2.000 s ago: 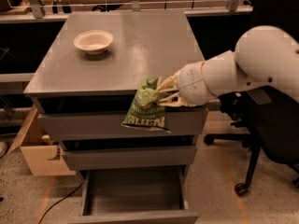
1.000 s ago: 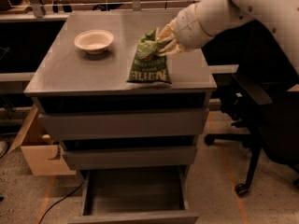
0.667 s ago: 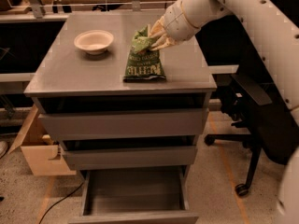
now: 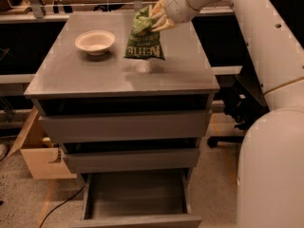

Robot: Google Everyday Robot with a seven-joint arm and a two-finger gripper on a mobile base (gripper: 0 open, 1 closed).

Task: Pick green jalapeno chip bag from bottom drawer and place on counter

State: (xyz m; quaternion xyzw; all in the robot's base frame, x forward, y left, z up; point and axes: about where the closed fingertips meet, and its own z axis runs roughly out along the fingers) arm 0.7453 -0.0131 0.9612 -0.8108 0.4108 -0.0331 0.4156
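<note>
The green jalapeno chip bag (image 4: 144, 38) hangs upright above the grey counter (image 4: 118, 75), right of the bowl. My gripper (image 4: 155, 19) is opening at the bag's top edge, over the counter's back middle. The bag's lower edge is just above the counter surface or touching it; I cannot tell which. The bottom drawer (image 4: 137, 196) is pulled open below and shows an empty grey tray.
A white bowl (image 4: 95, 42) sits at the counter's back left. Two upper grey drawers (image 4: 126, 127) are shut. A cardboard box (image 4: 40, 156) stands on the floor at the left. A black office chair (image 4: 237, 108) is at the right behind my arm.
My gripper has carried the bag up from the cabinet's front edge and back over the counter, toward the bowl side. The bag now hangs over the counter's back middle.
</note>
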